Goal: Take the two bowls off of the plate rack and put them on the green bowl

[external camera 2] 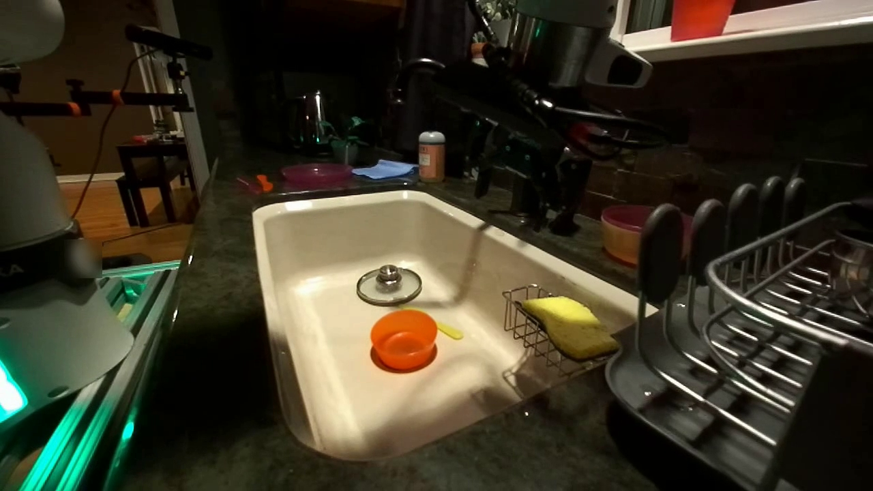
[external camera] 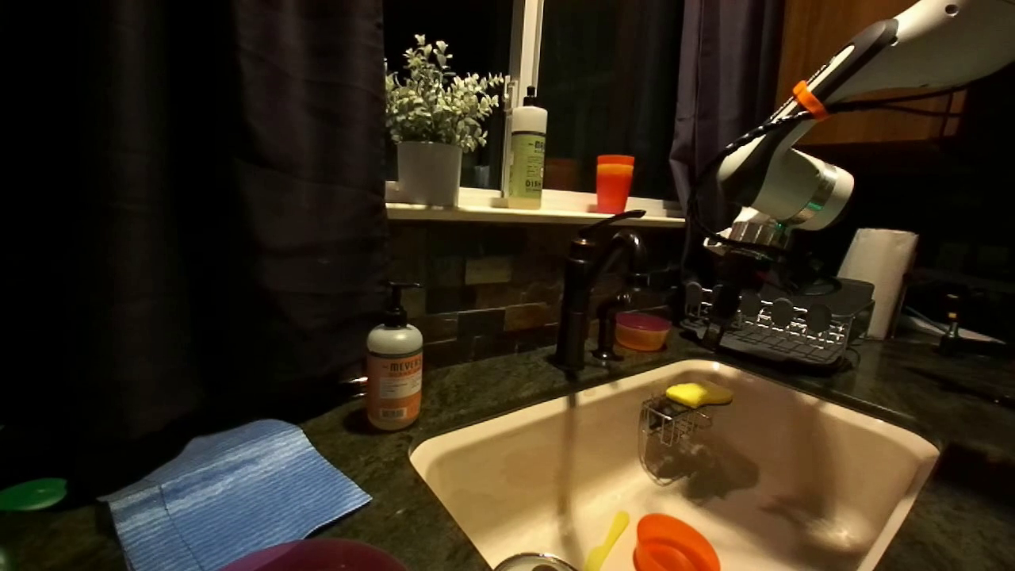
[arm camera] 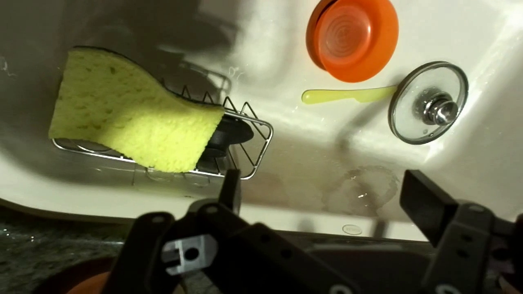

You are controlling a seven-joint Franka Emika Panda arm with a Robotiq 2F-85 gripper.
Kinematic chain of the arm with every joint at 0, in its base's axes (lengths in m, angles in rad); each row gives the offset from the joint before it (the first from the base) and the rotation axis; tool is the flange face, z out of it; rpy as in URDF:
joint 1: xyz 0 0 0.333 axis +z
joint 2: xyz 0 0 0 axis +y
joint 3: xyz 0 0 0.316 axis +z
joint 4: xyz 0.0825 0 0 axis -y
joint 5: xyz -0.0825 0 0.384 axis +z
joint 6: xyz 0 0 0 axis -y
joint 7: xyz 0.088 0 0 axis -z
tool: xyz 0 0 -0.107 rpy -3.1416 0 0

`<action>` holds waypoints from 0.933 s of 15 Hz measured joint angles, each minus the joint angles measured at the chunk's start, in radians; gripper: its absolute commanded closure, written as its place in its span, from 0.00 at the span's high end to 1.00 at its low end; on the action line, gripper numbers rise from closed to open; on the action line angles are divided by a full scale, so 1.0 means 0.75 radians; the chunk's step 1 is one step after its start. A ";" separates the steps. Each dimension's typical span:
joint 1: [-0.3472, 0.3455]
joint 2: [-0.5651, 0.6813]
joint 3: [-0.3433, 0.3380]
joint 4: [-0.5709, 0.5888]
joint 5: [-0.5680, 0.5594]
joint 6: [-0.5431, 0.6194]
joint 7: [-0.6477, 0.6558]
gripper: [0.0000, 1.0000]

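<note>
Closest to the lens in the wrist view, the gripper (arm camera: 320,190) hangs above the faucet side of the sink (external camera 2: 436,232), its jaws spread wide and pinching nothing; such a gap would suit either a fresh grasp or a clean retreat. Just beside it, on the counter (external camera: 484,388) between the faucet (external camera: 575,305) and the rack (external camera 2: 723,392), sits a stack (external camera: 641,333), pink above orange. I take it for the two bowls, off the rack and seemingly nested so that one pile needs little room. I cannot make out the green bowl; it may be hidden beneath, so whether the job is finished is unclear. If it is, the next move is to back off without brushing the pile; if not, to grip it low and lift it level.

Down in the sink an orange bowl (arm camera: 353,38) rests near a lid (arm camera: 429,102) and a knife (arm camera: 347,95), likely put there for washing. Whether that bowl belongs to the pair, I cannot tell. A sponge (arm camera: 135,108) lies across the wire caddy (external camera 2: 525,331), presumably to drain into the sink. Soap (external camera: 394,373) stands close by, handy for washing up.
</note>
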 measured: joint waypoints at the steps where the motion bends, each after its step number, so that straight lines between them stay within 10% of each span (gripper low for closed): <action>1: 0.001 0.001 0.000 -0.002 0.000 -0.010 0.000 1.00; 14: 0.126 0.173 0.112 -0.178 -0.007 0.021 -0.018 1.00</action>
